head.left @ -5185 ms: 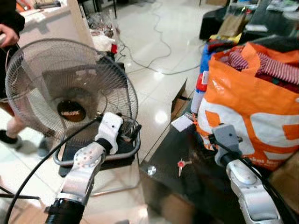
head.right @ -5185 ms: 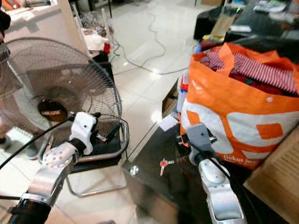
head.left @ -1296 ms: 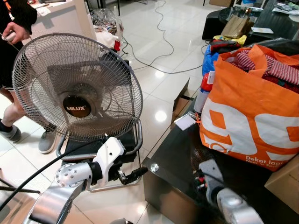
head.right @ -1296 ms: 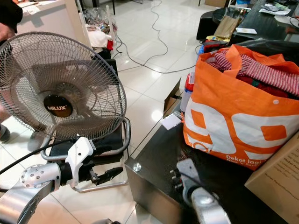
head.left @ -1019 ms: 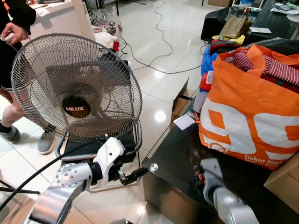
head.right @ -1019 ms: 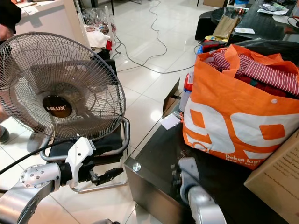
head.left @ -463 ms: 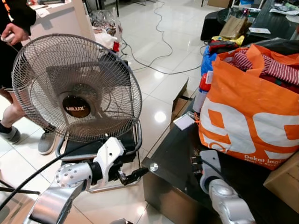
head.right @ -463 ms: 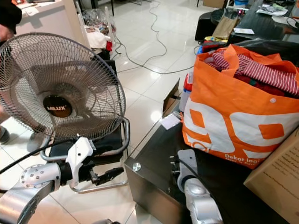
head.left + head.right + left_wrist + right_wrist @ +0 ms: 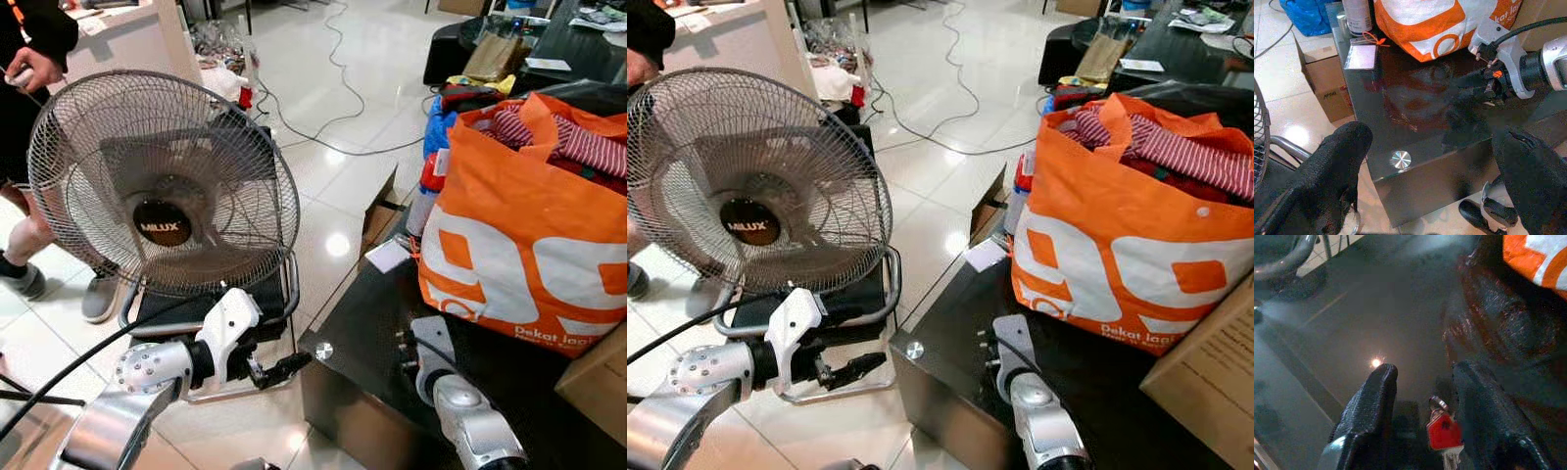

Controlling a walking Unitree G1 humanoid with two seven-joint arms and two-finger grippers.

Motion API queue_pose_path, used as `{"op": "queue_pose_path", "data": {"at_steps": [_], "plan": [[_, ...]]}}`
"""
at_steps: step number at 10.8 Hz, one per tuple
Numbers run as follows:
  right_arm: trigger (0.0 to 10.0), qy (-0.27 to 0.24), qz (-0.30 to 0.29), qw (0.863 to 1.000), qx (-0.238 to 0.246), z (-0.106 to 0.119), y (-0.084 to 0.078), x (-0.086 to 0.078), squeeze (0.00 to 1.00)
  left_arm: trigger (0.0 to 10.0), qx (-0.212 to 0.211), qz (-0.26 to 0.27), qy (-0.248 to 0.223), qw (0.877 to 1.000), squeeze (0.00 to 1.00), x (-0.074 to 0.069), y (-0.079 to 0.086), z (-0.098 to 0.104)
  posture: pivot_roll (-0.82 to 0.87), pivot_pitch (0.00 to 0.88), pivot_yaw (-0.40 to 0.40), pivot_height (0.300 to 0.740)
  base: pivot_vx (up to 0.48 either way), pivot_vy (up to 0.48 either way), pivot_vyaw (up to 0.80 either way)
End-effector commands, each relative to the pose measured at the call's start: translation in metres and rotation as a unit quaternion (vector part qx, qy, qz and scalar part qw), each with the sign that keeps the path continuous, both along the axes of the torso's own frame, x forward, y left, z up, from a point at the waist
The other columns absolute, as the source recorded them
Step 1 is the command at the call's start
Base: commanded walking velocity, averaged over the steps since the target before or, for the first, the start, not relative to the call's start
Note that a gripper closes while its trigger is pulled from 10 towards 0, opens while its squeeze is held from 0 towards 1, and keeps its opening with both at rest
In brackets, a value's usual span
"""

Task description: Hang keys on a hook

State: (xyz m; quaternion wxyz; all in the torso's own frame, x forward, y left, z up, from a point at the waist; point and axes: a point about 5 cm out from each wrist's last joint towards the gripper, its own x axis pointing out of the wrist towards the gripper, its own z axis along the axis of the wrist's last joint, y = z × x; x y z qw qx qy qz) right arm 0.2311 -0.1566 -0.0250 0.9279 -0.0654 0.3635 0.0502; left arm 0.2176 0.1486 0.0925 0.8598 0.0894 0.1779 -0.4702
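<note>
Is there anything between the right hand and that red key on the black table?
Nothing visible does. In the right wrist view the red key lies on the black glass table in the open gap between the right hand fingers, with only bare tabletop around it. The left hand hovers off the table's corner.

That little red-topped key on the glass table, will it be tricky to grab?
Probably. The key lies flat on the glossy dark table, so it may skid when nudged. It looks small and light between the right end effector fingers, and its ring may dangle once lifted.
</note>
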Motion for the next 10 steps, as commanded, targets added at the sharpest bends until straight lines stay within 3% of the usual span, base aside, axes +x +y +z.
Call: {"op": "queue_pose_path", "data": {"at_steps": [1, 3, 7, 8, 9, 10], "plan": [[10.0, -0.005, 0.007, 1.0, -0.004, 0.002, -0.002, 0.003, 0.0, 10.0, 0.006, -0.003, 0.0, 1.0, 0.06, -0.001, 0.001, 0.002, 0.0, 0.0, 0.055, 0.74, 0.0, 0.0, 0.0], [10.0, 0.007, 0.024, 0.999, 0.026, 0.001, -0.005, -0.003, 0.0, 10.0, 0.004, -0.005, 0.002, 1.0, 0.06, -0.001, 0.0, 0.002, -0.01, 0.0, 0.059, 0.74, 0.0, 0.0, 0.0], [10.0, 0.014, 0.024, 0.999, 0.026, 0.0, -0.016, -0.007, 0.0, 10.0, 0.004, -0.011, 0.002, 1.0, 0.06, 0.0, -0.003, 0.003, -0.01, 0.0, 0.065, 0.74, 0.0, 0.0, 0.0], [8.2, 0.017, 0.025, 0.999, 0.026, -0.001, -0.017, -0.006, 0.0, 10.0, 0.004, -0.012, 0.002, 1.0, 0.06, 0.0, -0.003, 0.003, -0.01, 0.0, 0.065, 0.74, 0.0, 0.0, 0.0], [5.5, 0.021, 0.027, 0.999, 0.025, -0.002, -0.017, -0.006, 0.0, 10.0, 0.005, -0.012, 0.002, 1.0, 0.06, 0.0, -0.003, 0.004, -0.01, 0.0, 0.064, 0.74, 0.0, 0.0, 0.0], [4.2, 0.024, 0.029, 0.999, 0.026, -0.003, -0.017, -0.007, 0.0, 10.0, 0.005, -0.012, 0.002, 1.0, 0.07, 0.0, -0.003, 0.004, -0.01, 0.0, 0.064, 0.74, 0.0, 0.0, 0.0]]}}
